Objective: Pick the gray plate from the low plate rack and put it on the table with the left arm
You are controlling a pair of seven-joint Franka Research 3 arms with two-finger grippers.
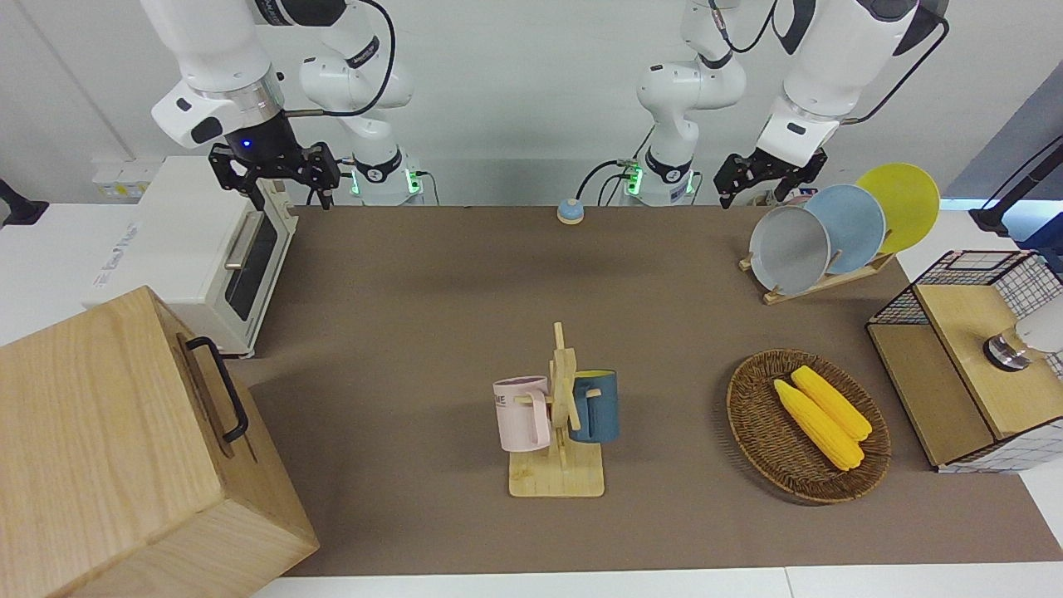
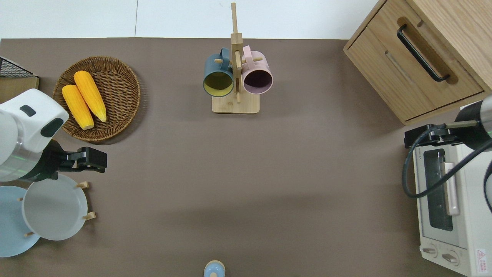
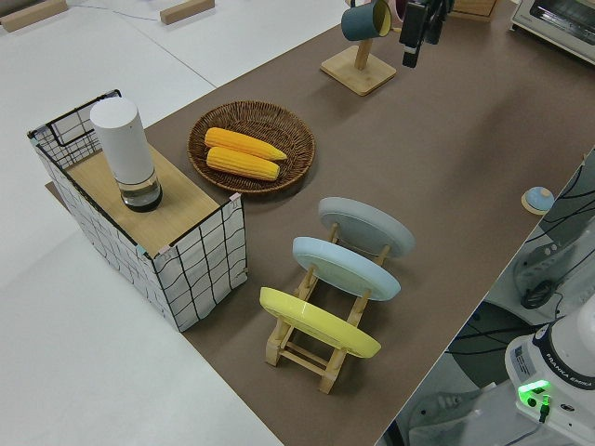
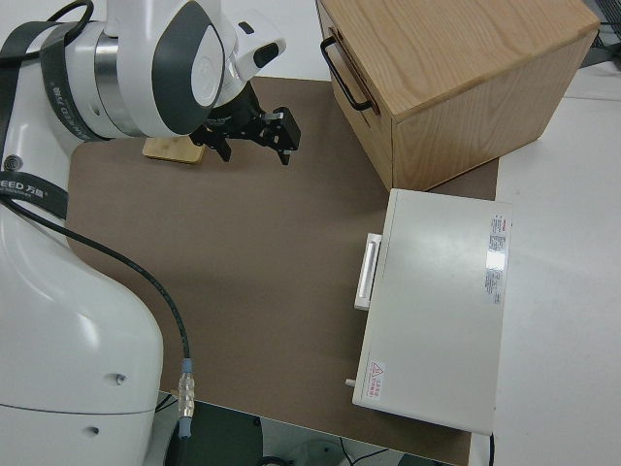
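The gray plate [image 1: 789, 249] [image 2: 54, 207] [image 3: 365, 226] leans upright in the slot of the low plate rack [image 1: 818, 286] [image 3: 307, 348] that lies toward the table's middle, at the left arm's end of the brown table [image 1: 415, 332]. My left gripper [image 1: 752, 198] [image 2: 92, 161] [image 3: 420, 37] hangs open in the air over the table, well above and away from the plate, toward the table's middle. It touches nothing and holds nothing. The right gripper [image 1: 286, 199] is parked and open.
A light-blue plate [image 1: 851, 228] and a yellow plate [image 1: 901, 203] share the rack. A wicker basket [image 2: 115, 77] with two corn cobs, a wire crate [image 1: 963, 365], a mug tree [image 1: 558, 415] with two mugs, a toaster oven [image 1: 208, 257], a wooden drawer box [image 1: 108, 448] and a small blue bell [image 1: 570, 210] stand around.
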